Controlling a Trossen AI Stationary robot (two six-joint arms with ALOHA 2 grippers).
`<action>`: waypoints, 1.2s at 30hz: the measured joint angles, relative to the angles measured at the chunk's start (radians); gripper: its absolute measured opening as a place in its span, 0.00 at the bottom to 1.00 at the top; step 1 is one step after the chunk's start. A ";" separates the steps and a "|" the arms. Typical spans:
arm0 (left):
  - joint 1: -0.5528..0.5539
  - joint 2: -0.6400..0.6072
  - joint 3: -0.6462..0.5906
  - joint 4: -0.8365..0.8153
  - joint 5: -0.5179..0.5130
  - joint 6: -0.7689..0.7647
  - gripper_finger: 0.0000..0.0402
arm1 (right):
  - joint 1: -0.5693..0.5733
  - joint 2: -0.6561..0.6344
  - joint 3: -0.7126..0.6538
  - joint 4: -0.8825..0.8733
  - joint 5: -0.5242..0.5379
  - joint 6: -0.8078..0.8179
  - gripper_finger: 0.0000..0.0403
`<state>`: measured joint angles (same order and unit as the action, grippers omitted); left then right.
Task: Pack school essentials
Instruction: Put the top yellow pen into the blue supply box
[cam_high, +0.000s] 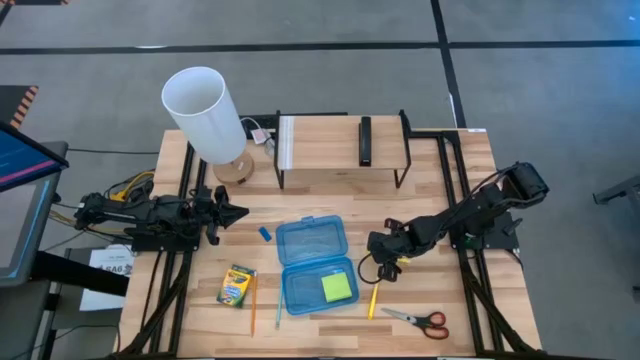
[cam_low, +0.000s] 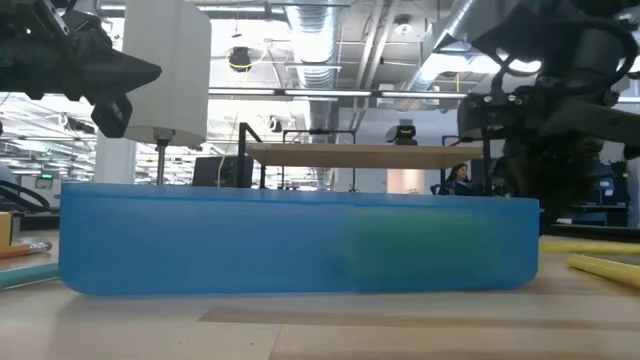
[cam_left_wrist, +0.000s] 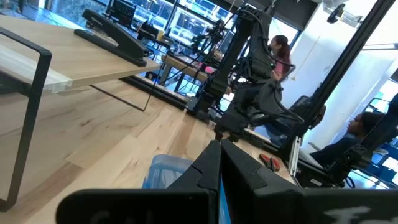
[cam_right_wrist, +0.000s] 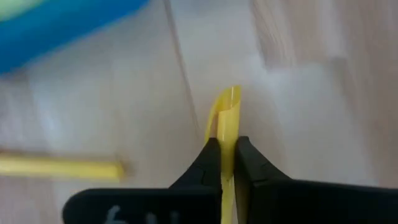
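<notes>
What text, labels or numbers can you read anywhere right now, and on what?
Crayon box: has print on its front, too small to read.
Paper sheet at the table's left edge: dark print, too small to read.
Right gripper, shut on a yellow pencil: pale marks on its body, cut off and unreadable.
Left gripper: faint marks on its body, unreadable.
Nothing else carries legible text.

- Even, bright overhead light falls on the wooden table (cam_high: 330, 165); shadows beneath the arms are soft and faint.
- At table height, the blue case (cam_low: 298, 243) is smeared out of focus, while ceiling lamps behind glare white.
- The right wrist picture is blurred around the yellow pencil (cam_right_wrist: 225, 121).
- Daylight washes out windows past the left arm.
</notes>
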<state>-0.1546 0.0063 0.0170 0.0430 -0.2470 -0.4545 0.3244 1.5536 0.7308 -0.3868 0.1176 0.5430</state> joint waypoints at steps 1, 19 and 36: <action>0.000 0.000 0.000 0.000 0.000 0.000 0.00 | 0.000 -0.004 0.004 -0.009 -0.001 -0.002 0.02; 0.000 0.000 0.000 0.000 0.002 0.000 0.00 | 0.001 -0.041 0.233 0.036 0.014 -0.132 0.03; 0.000 0.001 0.000 0.007 0.014 0.005 0.00 | 0.017 0.213 0.540 0.117 -0.075 -0.371 0.05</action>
<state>-0.1543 0.0070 0.0170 0.0496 -0.2329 -0.4492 0.3414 1.7667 1.2711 -0.2702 0.0425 0.1723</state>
